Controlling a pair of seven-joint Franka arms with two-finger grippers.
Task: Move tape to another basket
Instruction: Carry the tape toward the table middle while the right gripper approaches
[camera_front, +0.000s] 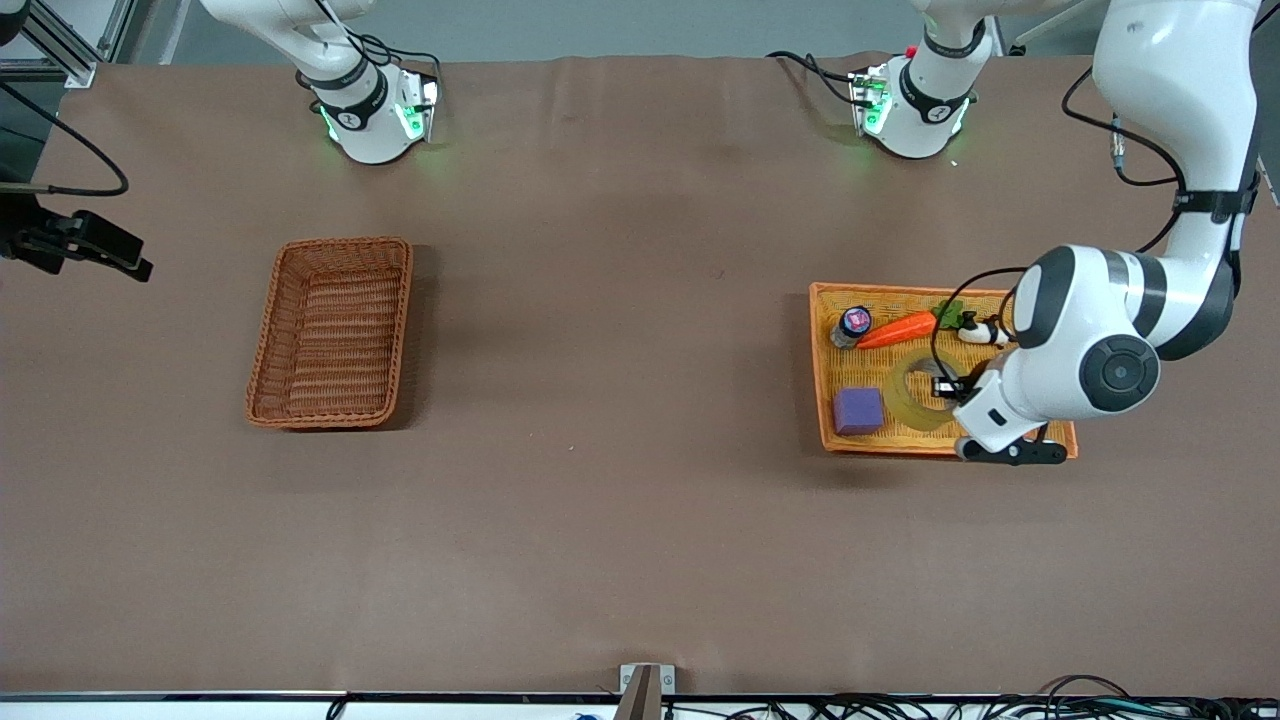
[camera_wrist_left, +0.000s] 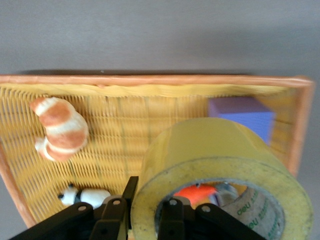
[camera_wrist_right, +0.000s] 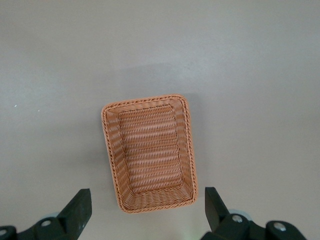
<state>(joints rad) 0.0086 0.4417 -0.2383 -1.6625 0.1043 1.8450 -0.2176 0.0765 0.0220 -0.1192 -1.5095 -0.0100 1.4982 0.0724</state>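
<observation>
I've got the left gripper up above the orange tray at centre-right of the front view, pinching the wall of the tape: in the left wrist view one finger sits inside the grey core and the other outside the yellowish roll, jaws closed onto the ring wall. I judge that grip was picked because the roll lay flat and its rim was the only thin edge two fingers can span. The tape is lifted off the weave already; it is over the tray, beside the purple block and lower in frame than the carrot toy and a small dark bottle. The croissant toy shows only in the left wrist view, a little panda figure in the front view too, both clear of the roll. The target basket, reddish-brown, sits empty at centre-left of the front view, well apart from the tray, so the carry is long. The right gripper waits high over that basket, fingers spread wide, holding nothing. The surface is a plain brown table cover; both arm bases glow green along the top edge, cables run along the bottom edge, and the black right gripper pokes in at upper left.
</observation>
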